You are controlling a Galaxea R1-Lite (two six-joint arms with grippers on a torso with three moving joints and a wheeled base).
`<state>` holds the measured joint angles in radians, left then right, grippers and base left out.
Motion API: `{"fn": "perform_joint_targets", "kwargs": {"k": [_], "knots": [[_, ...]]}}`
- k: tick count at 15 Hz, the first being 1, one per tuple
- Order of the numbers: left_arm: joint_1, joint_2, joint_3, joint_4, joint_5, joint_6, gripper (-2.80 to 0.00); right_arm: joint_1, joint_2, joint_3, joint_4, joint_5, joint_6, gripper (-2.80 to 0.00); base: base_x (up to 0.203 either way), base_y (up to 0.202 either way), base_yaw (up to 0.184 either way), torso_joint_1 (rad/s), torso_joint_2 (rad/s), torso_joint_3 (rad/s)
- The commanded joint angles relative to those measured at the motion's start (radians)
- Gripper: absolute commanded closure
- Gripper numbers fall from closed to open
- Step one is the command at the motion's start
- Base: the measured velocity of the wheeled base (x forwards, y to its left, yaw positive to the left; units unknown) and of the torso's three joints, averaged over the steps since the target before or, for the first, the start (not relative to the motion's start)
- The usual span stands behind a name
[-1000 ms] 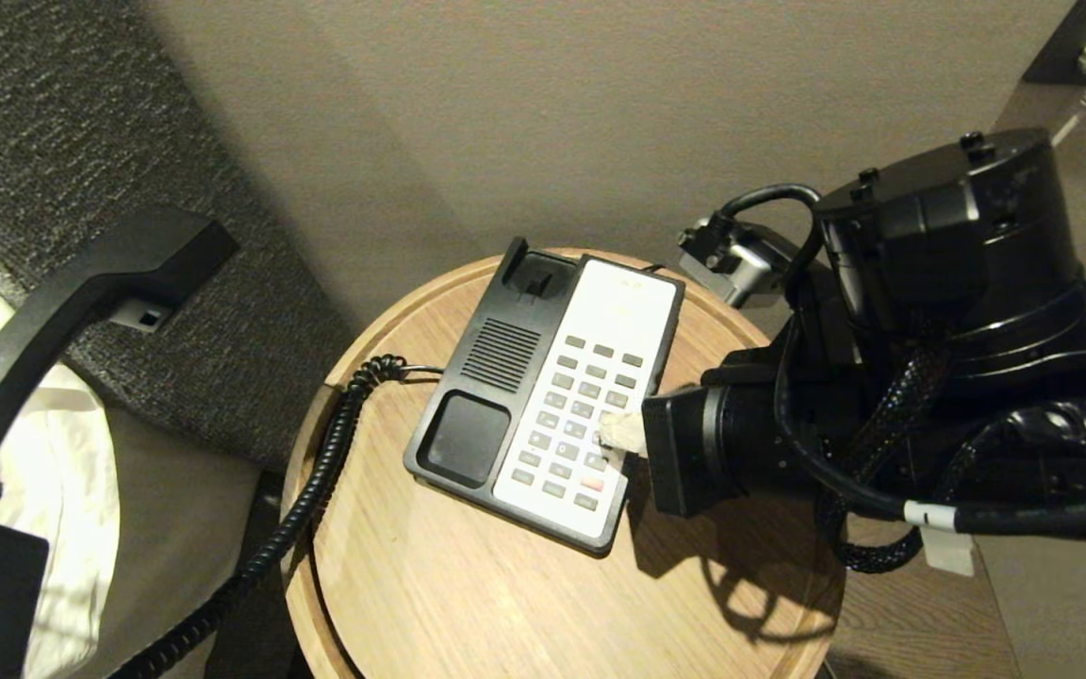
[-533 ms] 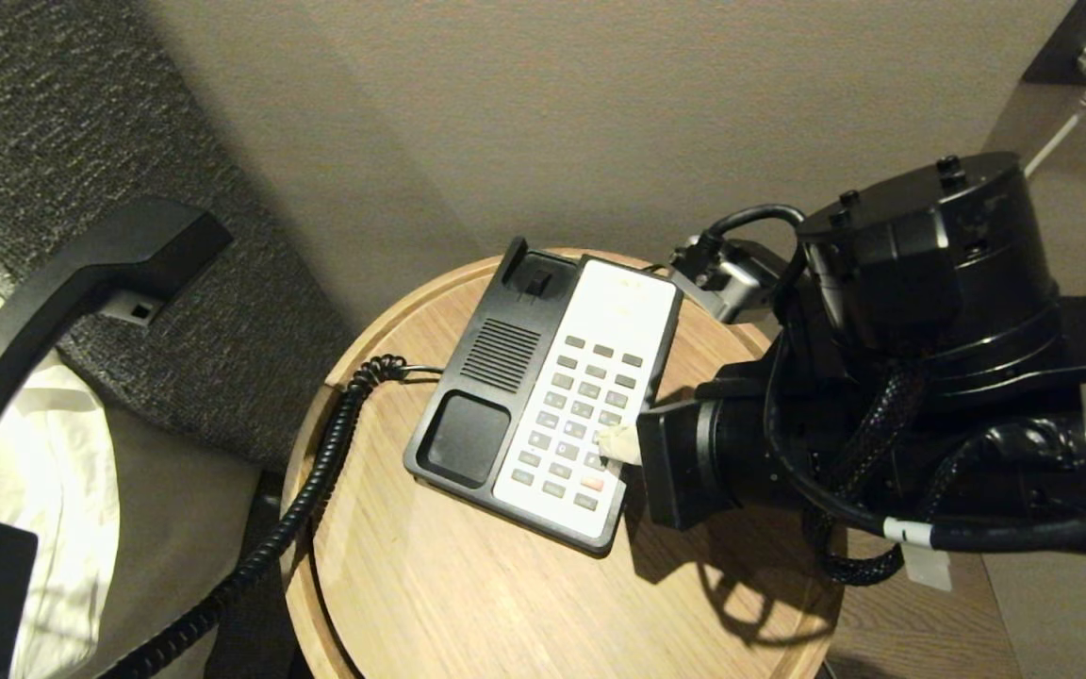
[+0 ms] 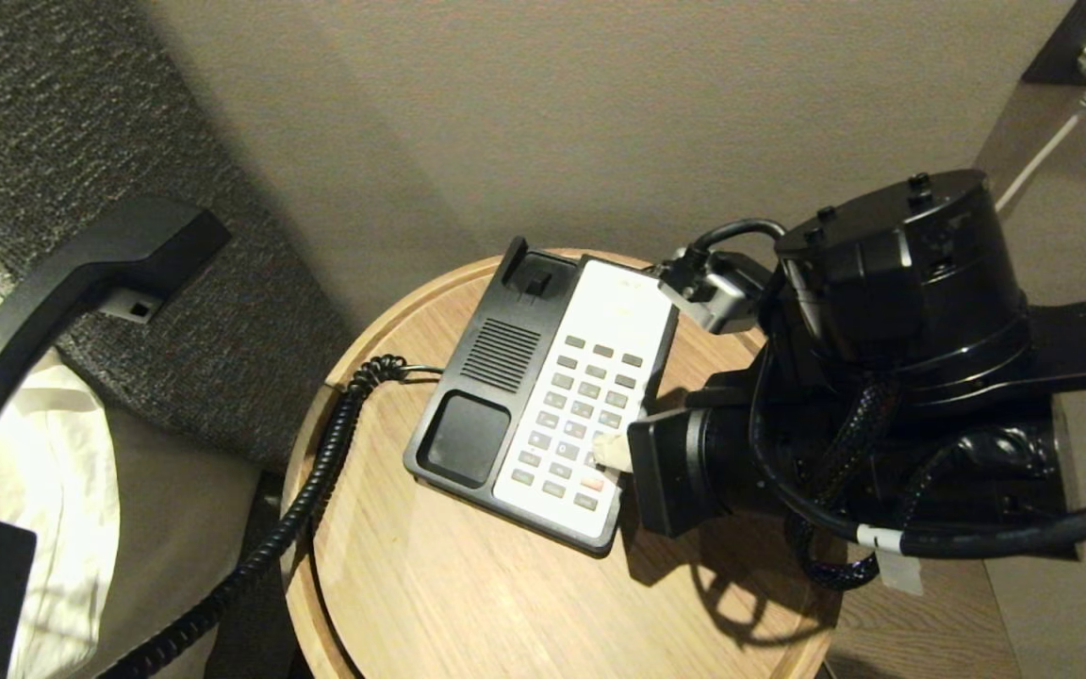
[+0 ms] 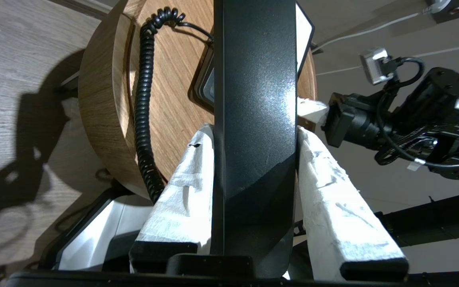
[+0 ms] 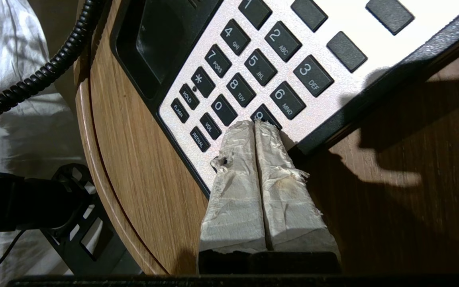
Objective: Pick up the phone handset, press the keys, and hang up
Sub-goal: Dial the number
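Head view | round wood-grain table (image 3: pixel 468 604) | glossy curved phone handset (image 3: pixel 62 283) | grey rectangular keys (image 3: pixel 581 415)

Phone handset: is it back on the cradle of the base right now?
No: the phone handset is clamped between the left gripper's fingers, off the table's side, and the cradle lies bare.

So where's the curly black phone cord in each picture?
Head view: the coiled cord runs from the phone base down off the round wooden table's left edge.
Left wrist view: the cord lies along the table's rim, beside the handset.
Right wrist view: it crosses the upper corner.
Shared landmark: the round wooden table.
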<state>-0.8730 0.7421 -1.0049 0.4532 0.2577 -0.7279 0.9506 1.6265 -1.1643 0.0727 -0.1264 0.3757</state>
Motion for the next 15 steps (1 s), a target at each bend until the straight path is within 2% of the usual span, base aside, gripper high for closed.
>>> {"fn": "perform_joint_targets", "kwargs": {"k": [1,15], "knots": [[0.0,0.0,-0.001,0.002,0.002,-0.004,0.0,-0.003,0.012,-0.003,-0.002,-0.007,0.0,0.0,0.0,0.0,0.0,0.0,0.0,0.0],[0.0,-0.008,0.009,0.004,-0.001,-0.005,0.0,0.011,-0.034,0.011,-0.006,0.003,0.005,0.0,0.0,0.0,0.0,0.0,0.0,0.0]]}}
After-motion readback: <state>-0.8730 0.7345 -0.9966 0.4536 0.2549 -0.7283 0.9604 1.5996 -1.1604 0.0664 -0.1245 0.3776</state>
